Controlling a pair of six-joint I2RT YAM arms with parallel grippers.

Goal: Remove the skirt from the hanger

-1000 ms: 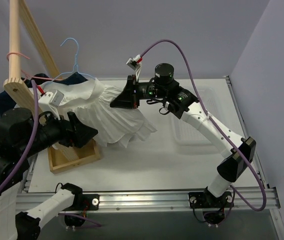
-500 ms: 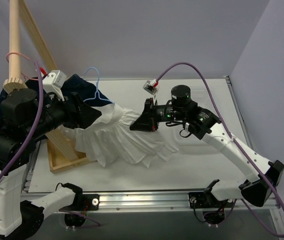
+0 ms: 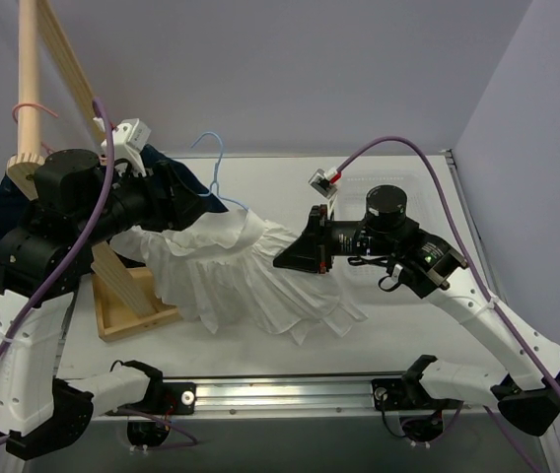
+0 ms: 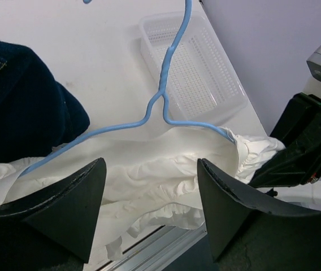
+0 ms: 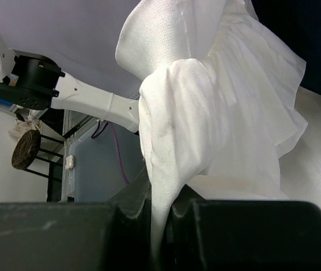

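The skirt [image 3: 245,286] now sprawls mid-table, dragged toward 4 o'clock by the right gripper [image 5: 160,206], clenched on its fabric. At 11 o'clock the hanger [image 4: 165,84], off the rail, still threads it. The left gripper [image 4: 150,166] gapes, narrowing, ungripped.

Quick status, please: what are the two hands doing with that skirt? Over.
Right hand pinching skirt edge. Left hand open, facing hanger. Skirt not yet off hanger. Navy denim garment close beside it.
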